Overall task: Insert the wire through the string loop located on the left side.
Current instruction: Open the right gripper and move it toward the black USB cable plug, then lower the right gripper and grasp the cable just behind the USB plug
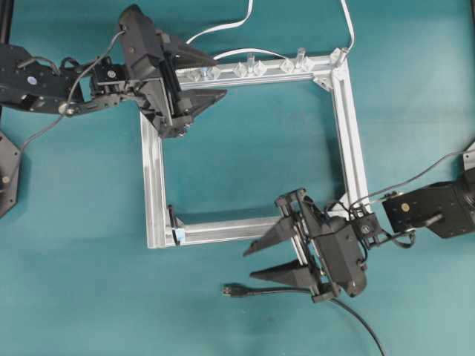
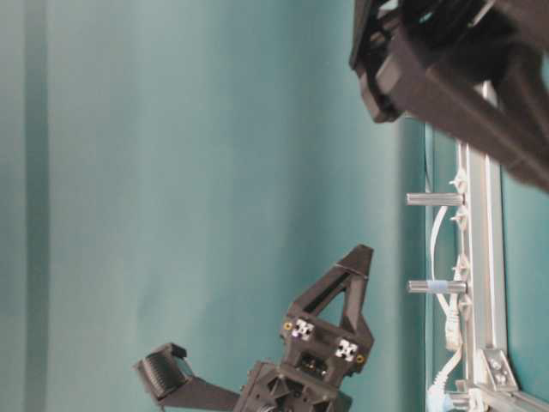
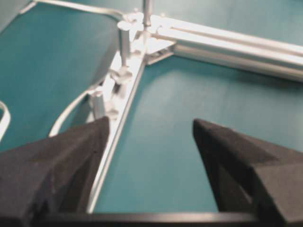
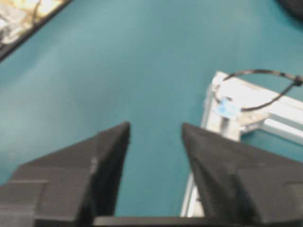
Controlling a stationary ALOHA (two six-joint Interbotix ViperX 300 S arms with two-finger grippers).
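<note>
Nearest the front edge of the tabletop (image 1: pixel 89 297), the wire (image 1: pixel 274 291) is lying flat on the teal surface, its plug end pointing toward the left edge and its cable trailing off past the front-right. It is lying free; nothing is gripping it. Just behind it the right claw (image 1: pixel 269 259) is hanging with its fingers parted and nothing between them, as the right wrist view also shows. One finger seems to be above the wire, so the claw appears to be lining up for a pick near the plug. That would give it a short, stiff end to steer.

A little further back and toward the left, the string loop (image 1: pixel 174 222) is standing at the front-left corner of the silver frame (image 1: pixel 154 185), with its pale blue tag (image 1: pixel 179 235) at the base. In the right wrist view the loop (image 4: pixel 258 90) is showing ahead and to the right of the fingers, well apart from them. The right claw's fingers are pointing roughly toward that corner, so the plug could likely travel straight to the loop once held.

Farthest back, the left claw (image 1: pixel 197 81) is hovering wide apart and empty over the frame's rear-left corner, beside the clear clips (image 1: pixel 249 69) and white cables (image 1: pixel 230 26). It is probably waiting there, clear of the loop.
</note>
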